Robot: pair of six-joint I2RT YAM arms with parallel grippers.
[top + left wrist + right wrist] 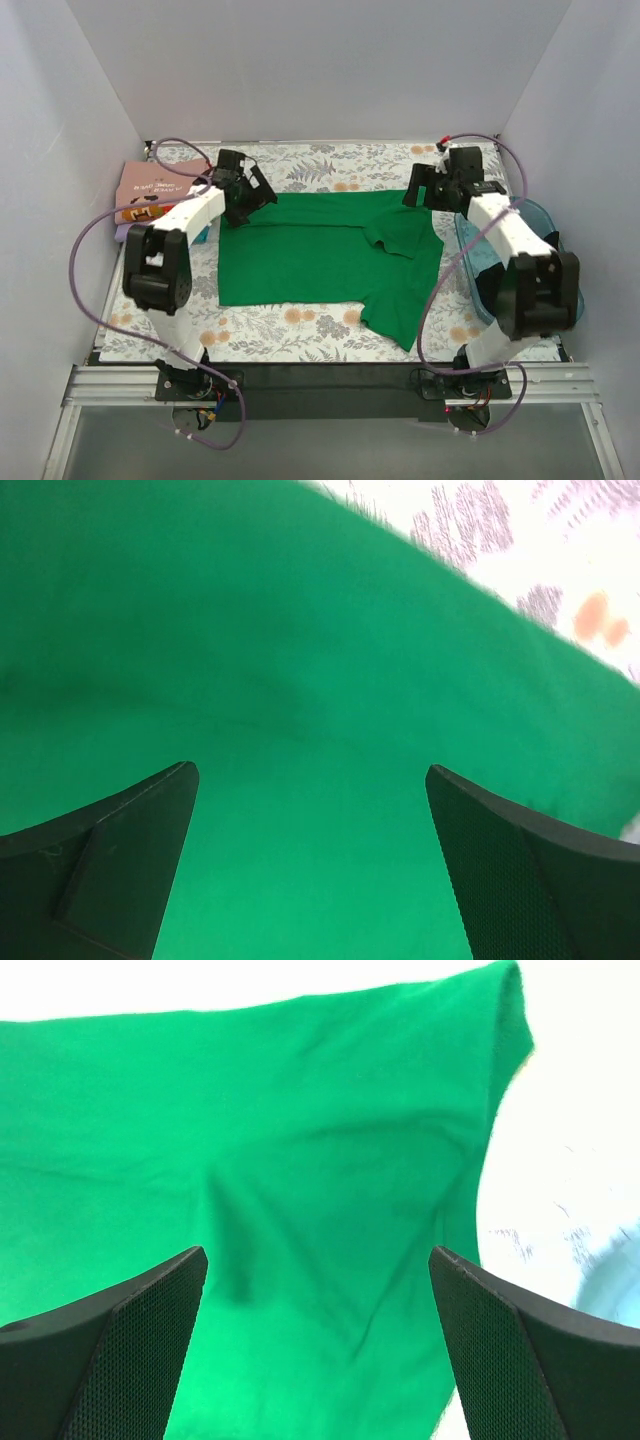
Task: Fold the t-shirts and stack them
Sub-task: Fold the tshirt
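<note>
Barely started on this one tbh: green tee lies mostly flat mid-counter, my left gripper and right gripper both spread wide, empty, over its far edge, while the pink tee looks already folded by the far-left corner.

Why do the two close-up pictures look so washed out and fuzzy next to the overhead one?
Top view: even light, sharp, green t-shirt clear. Left wrist view: the flowered tablecloth is smeared and overbright. Right wrist view: the tablecloth beside the t-shirt glares white.
</note>
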